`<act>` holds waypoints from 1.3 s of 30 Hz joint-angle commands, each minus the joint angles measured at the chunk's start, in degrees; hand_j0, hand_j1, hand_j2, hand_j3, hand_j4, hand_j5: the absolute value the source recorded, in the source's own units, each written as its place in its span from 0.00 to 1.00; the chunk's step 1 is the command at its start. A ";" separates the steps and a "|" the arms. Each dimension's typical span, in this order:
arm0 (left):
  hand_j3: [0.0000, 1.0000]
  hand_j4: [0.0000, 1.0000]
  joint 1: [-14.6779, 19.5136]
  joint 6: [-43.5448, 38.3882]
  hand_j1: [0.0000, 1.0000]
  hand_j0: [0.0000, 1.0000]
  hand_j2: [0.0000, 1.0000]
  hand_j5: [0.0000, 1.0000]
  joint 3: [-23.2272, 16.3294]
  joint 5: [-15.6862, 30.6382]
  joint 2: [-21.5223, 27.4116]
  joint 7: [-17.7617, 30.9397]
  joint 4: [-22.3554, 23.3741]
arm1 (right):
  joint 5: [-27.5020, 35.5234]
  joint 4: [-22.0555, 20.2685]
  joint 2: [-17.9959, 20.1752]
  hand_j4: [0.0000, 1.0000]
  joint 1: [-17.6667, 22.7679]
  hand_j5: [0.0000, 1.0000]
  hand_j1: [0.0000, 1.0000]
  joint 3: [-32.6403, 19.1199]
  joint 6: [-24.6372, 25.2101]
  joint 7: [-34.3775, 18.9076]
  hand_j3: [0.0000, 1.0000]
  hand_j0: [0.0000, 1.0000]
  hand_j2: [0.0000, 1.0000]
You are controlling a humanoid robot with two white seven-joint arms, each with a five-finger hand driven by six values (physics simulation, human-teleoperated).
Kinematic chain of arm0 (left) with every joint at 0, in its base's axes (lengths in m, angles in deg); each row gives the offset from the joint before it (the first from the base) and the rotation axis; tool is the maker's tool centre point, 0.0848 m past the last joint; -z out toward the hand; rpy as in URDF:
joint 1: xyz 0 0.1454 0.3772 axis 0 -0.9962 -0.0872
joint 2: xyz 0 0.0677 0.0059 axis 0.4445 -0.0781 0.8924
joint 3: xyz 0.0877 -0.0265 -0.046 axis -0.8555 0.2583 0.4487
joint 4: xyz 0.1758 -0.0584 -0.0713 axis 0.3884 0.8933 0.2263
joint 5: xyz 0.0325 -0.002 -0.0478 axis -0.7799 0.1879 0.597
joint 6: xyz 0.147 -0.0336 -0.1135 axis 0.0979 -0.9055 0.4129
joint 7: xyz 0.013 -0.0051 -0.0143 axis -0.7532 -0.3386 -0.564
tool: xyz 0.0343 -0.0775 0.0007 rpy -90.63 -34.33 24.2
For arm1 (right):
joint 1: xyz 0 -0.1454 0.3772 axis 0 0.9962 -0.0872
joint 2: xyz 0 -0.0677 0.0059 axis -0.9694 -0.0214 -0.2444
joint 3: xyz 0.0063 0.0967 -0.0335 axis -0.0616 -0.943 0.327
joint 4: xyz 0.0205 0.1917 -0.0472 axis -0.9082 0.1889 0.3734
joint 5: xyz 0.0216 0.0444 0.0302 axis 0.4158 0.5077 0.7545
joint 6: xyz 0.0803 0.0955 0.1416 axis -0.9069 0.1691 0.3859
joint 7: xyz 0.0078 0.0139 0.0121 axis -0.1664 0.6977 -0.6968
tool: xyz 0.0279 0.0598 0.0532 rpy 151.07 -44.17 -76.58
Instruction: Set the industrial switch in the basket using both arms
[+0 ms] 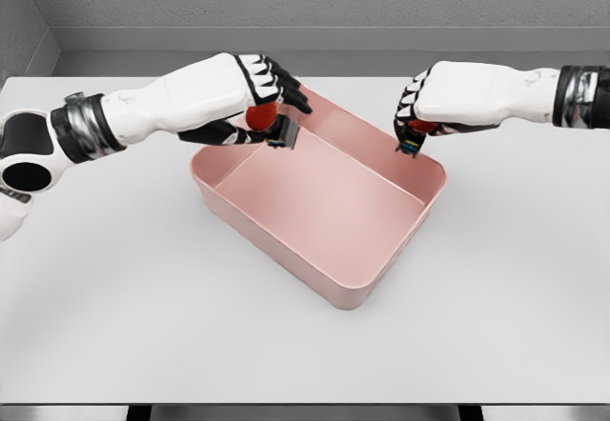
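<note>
Holding: our left hand (255, 107) grips a switch (276, 128) (red-topped) above the basket (324, 213)
Right hand (424, 116): clamped on another switch (412, 140)

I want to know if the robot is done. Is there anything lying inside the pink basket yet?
No, the pink basket shows only its bare floor; the left hand and the right hand each hold a switch above its rim.

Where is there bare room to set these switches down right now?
The basket floor is bare from its near right corner up to the middle. It is crowded along the far rim: the left hand holds one switch over the far left corner, the right hand another switch over the right wall. The table around the basket is bare too.
</note>
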 commanded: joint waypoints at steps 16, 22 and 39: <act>1.00 1.00 1.14 -0.08 1.00 1.00 1.00 1.00 2.59 0.78 -1.32 -0.21 -1.05 | 0.23 -3.73 -2.53 0.47 0.35 0.47 0.47 0.46 0.14 0.03 0.47 0.47 0.47; 1.00 1.00 0.18 -0.08 1.00 1.00 1.00 1.00 3.73 1.05 3.86 -0.21 -0.43 | -0.12 -3.73 -5.43 0.48 0.53 0.48 0.48 0.54 0.14 0.03 0.48 0.48 0.48; 1.00 1.00 -8.96 -0.08 1.00 1.00 1.00 1.00 10.94 3.77 12.92 -0.03 8.09 | 0.85 -3.12 3.53 1.00 4.04 1.00 1.00 -2.44 0.14 2.58 1.00 1.00 1.00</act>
